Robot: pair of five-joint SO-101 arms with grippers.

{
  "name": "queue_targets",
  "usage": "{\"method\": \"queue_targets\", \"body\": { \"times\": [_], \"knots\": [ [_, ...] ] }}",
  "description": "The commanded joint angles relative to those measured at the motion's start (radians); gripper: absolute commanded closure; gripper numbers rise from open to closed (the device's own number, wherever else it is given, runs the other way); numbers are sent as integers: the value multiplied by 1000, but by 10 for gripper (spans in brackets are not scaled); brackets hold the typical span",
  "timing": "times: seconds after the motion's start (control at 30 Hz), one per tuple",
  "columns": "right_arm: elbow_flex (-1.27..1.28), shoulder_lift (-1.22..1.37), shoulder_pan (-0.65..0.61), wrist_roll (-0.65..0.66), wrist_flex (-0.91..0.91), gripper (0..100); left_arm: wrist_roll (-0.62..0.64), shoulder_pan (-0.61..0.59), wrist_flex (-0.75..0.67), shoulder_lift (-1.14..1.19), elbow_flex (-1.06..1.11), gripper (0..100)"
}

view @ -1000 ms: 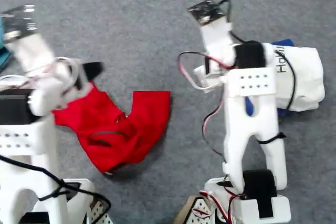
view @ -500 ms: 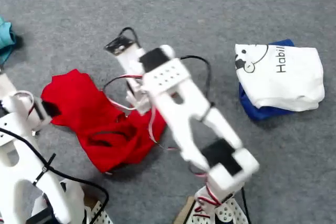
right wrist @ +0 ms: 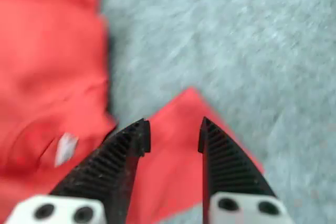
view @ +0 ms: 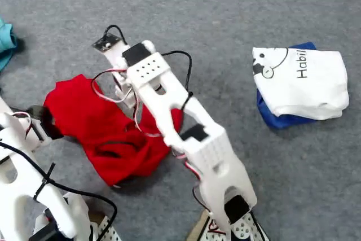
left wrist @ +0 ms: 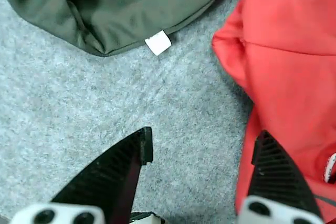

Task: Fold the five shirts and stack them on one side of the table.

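Right pincer point(right wrist: 171, 129) has swung further over red shirt point(view: 101, 139), jaws apart (left pincer point(left wrist: 202, 142) too, nothing held).

Soft even light, faint shadows

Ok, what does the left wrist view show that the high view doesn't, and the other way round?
Left wrist view: a green shirt with a white tag, beyond the open left gripper. High view: a white shirt folded on a blue shirt at one side, a teal shirt at the opposite edge, and the right arm stretched across the middle. Both: the red shirt, crumpled on the grey table.
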Motion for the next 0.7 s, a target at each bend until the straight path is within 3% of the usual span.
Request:
{"method": "queue_targets", "body": {
  "times": [0.0,0.17,0.33,0.5,0.67],
  "knots": [
    [-229,128,44,0,55,832,-5,-5,-11,-15,-5,693],
    [-493,275,74,3,160,832,-5,-5,-11,-15,-3,693],
    [-536,303,94,104,166,832,-5,-3,-11,-15,-3,693],
    [-535,217,91,354,166,832,-57,-3,-11,-13,-3,693],
    [-524,151,94,690,167,832,-81,-8,-11,-15,-3,694]
  ]
}}
